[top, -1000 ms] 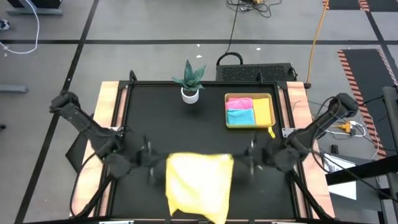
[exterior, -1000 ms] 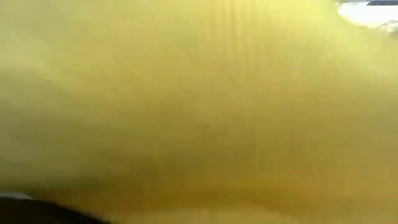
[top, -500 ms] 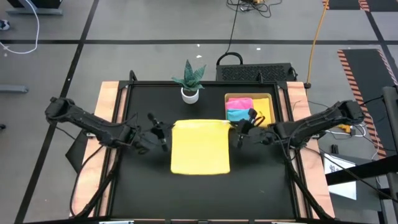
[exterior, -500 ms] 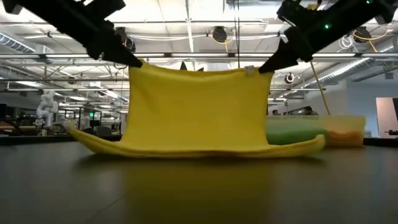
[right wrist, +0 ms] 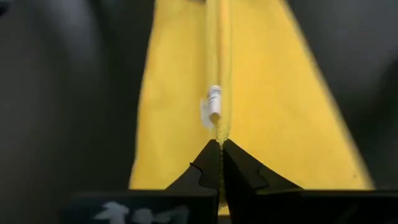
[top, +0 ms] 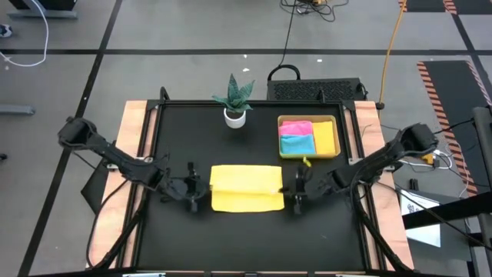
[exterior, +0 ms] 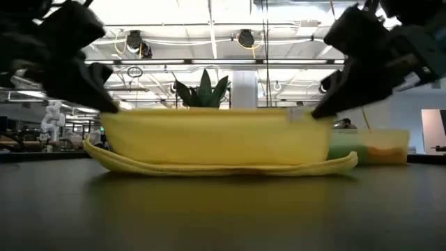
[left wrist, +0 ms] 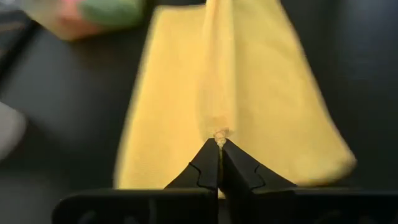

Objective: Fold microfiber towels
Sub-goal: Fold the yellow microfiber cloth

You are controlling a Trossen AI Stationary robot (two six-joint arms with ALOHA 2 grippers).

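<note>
Two-arm fold of a soft yellow microfiber towel (top: 247, 188), seen from four cameras. I have the left gripper (top: 194, 190) pinched tight on the towel's raised edge at one corner; its wrist camera shows both dark fingers (left wrist: 205, 169) meeting on a thin ridge of yellow cloth, with the rest of the towel spreading flat on the black table top (top: 184, 138) beyond the tips. I have the right gripper (top: 297, 192) clamped the same way on the opposite corner, where a small white label (right wrist: 212, 99) sticks out of the seam just ahead of its fingertips. Between the two grippers the held edge runs level and taut above the table, as the table-height camera shows, while a lower layer of the same towel lies on the surface beneath it, bulging out past both grippers.

Beyond the right gripper, close to it, sits a yellow-green rectangular plastic tray (top: 309, 154) holding a pink cloth (top: 296, 127), a light blue cloth (top: 297, 144) and an orange-yellow cloth (top: 326, 138). Farther back, between the two grippers' lines, stands a small green plant in a white pot (top: 234, 101).
</note>
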